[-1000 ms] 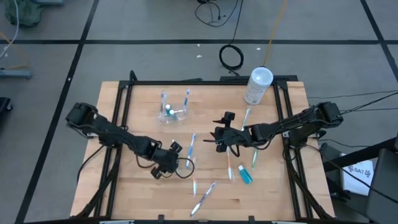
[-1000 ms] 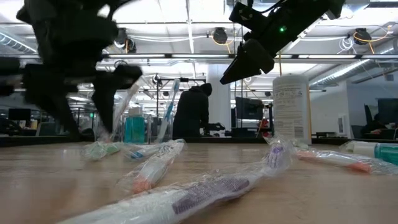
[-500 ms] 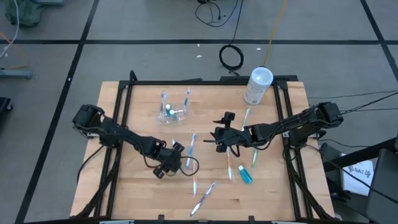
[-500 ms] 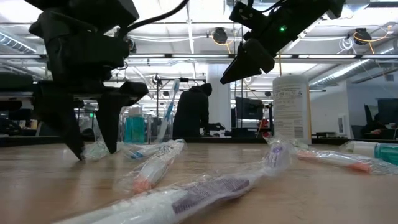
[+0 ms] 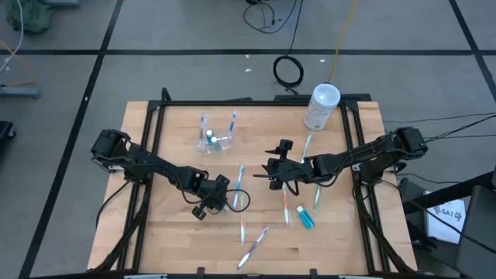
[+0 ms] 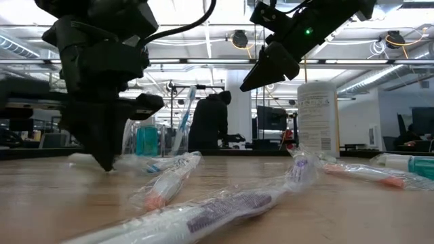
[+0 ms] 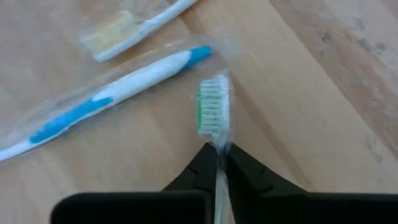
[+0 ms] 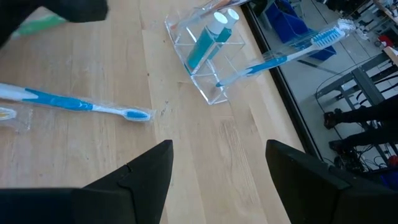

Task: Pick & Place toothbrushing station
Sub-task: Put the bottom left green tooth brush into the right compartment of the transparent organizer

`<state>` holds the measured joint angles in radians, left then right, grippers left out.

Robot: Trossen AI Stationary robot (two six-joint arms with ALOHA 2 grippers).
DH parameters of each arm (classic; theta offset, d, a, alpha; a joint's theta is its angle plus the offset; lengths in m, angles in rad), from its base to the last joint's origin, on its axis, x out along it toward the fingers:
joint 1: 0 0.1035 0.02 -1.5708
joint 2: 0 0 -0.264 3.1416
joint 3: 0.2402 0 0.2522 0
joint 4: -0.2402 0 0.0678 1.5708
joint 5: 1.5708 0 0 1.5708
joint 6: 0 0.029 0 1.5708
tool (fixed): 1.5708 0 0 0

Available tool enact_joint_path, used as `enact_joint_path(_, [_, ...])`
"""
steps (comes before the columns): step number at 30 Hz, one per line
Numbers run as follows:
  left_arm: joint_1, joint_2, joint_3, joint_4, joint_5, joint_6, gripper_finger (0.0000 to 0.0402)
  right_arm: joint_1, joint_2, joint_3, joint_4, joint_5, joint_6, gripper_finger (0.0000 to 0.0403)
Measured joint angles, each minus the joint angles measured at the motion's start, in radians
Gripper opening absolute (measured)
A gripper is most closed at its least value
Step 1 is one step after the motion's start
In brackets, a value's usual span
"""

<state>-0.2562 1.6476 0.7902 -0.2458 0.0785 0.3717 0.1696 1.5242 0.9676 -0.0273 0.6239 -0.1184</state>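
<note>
On the counter (image 5: pixel 170 232), near its middle: the left gripper (image 5: pixel 218 201) is being held low over the wood, its fingers clenched on the neck of a green-bristled toothbrush (image 7: pixel 213 115).
Grip detail: in the left wrist view the two dark fingers (image 7: pixel 200 171) are being pressed together around the thin handle, with the bristle head sticking out just beyond the tips.
Long axis of the held brush: it is being carried in line with the fingers, pointing forward away from the wrist.
Cup position: the clear plastic cup (image 5: pixel 217 139) is standing toward the far side of the counter, left of centre, with brushes and a small tube already upright inside it.
Direction from the fingers: the cup is lying farther back on the counter than the left gripper and slightly to its left, well apart from it.
Nearer arm: the left arm is judged the closer of the two to the cup.
Right gripper (image 5: pixel 273 172): it is being kept raised over the middle of the counter, its fingers spread wide and grasping nothing.
Neighbouring clutter: a wrapped blue toothbrush (image 7: pixel 118 99) is lying just beside the held brush head.
</note>
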Motion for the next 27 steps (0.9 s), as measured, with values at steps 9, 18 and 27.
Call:
enact_joint_path(9, [-0.008,-0.166,0.11,-0.148,-0.15,-0.052,0.0022,0.0,0.0,0.0,0.01,0.0,0.001,0.0249])
enact_joint_path(18, [-0.001,-0.353,0.164,0.051,-0.466,-0.159,0.0008,-0.004,0.0,0.0,0.117,-0.053,0.002,0.0249])
enact_joint_path(27, [0.038,-0.355,0.164,0.382,-0.504,-0.168,0.0022,-0.028,0.0,-0.108,0.644,-0.416,0.002,0.0249])
